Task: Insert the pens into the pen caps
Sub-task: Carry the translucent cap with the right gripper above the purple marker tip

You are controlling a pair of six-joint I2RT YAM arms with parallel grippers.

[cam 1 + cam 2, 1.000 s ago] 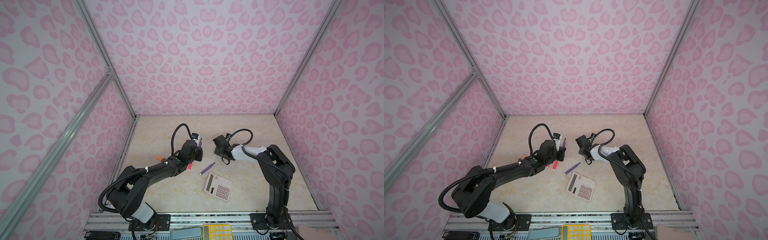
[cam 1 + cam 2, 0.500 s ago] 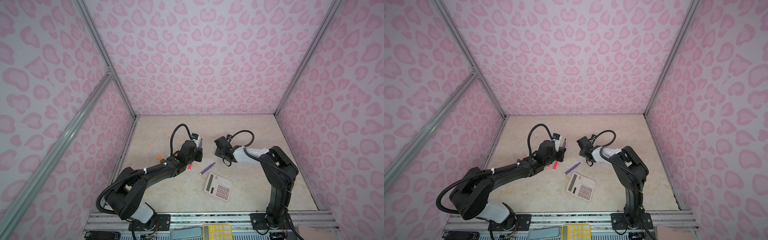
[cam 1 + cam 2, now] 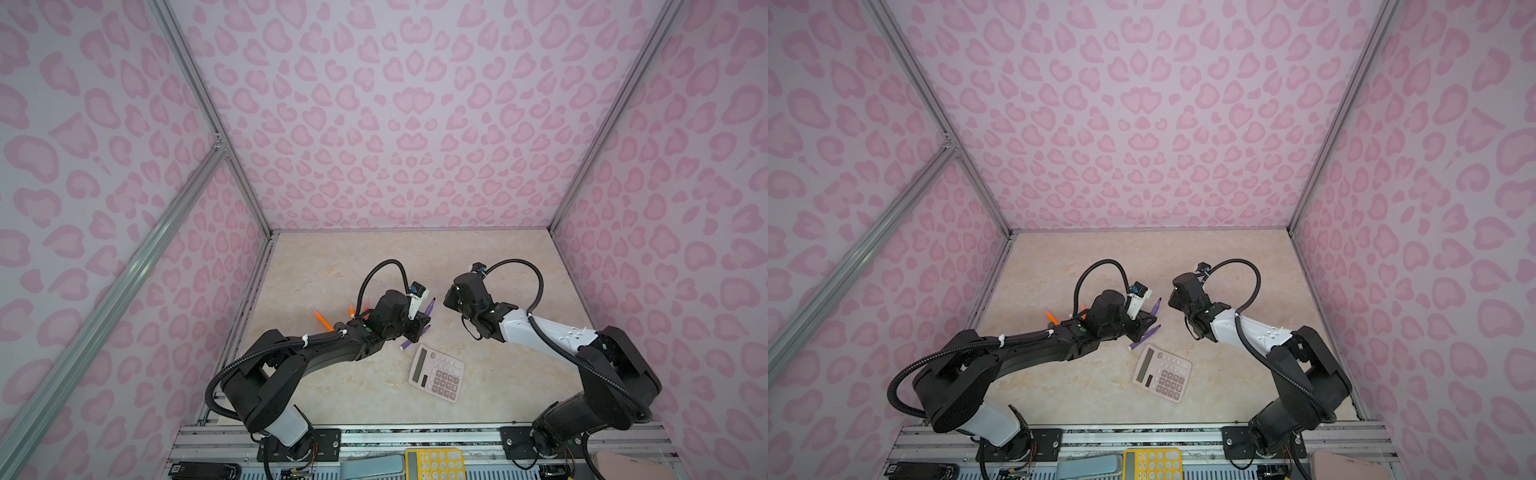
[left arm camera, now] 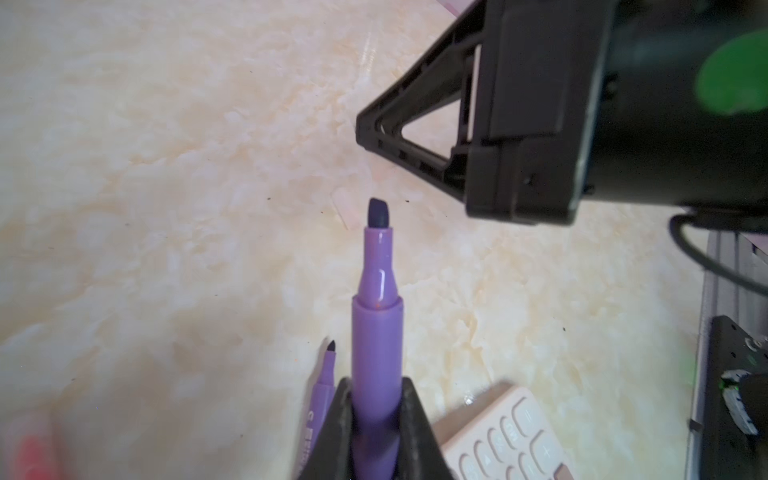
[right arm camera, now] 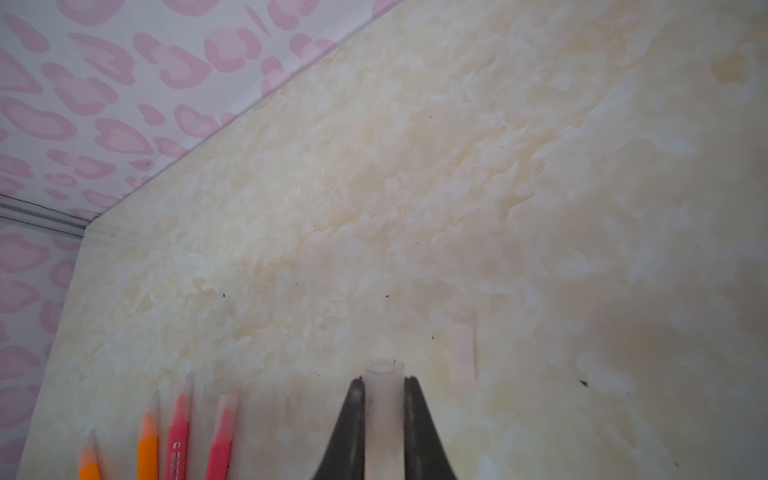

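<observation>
My left gripper [image 4: 377, 386] is shut on a purple pen [image 4: 376, 332], whose dark tip points toward my right gripper [image 4: 361, 124]. In a top view the held purple pen [image 3: 429, 306] juts up from the left gripper [image 3: 422, 320]. My right gripper [image 5: 383, 384] is shut on a clear pen cap [image 5: 383, 399], open end forward. A second purple pen [image 3: 409, 343] lies on the table beside the left gripper. Another clear cap [image 5: 463, 349] lies flat on the table. Two orange pens [image 5: 147, 440] and two pink-red pens [image 5: 178, 432] lie side by side.
A pinkish calculator [image 3: 437, 372] lies on the marble tabletop just in front of the grippers, close to the lying purple pen. Pink patterned walls [image 3: 415, 124] enclose the table on three sides. A yellow calculator [image 3: 434, 463] sits below the front rail.
My right gripper has closed on the clear cap and lifted it up. The left arm with its purple pen has moved to the right.
</observation>
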